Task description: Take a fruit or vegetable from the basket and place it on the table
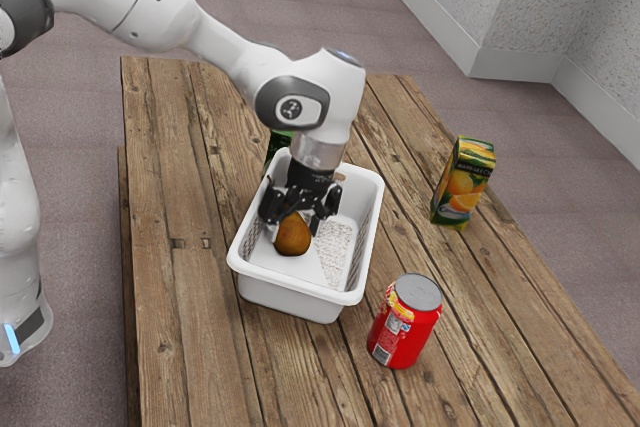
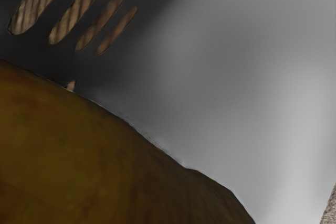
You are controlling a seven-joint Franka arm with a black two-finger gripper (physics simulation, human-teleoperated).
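Observation:
In the exterior view my gripper reaches down inside the white basket, right at a brownish-orange, pear-like fruit. The fruit is low in the basket, and the hand covers its upper part. Whether the gripper holds it or is merely around it, I cannot tell. In the wrist view the same fruit looms large at the lower edge, close under the hand, with the basket's slotted wall beyond it.
A red can stands on the wooden table just outside the basket, towards the exterior view's right. Farther back is an orange juice carton. A dark green object is partly hidden behind the basket and hand.

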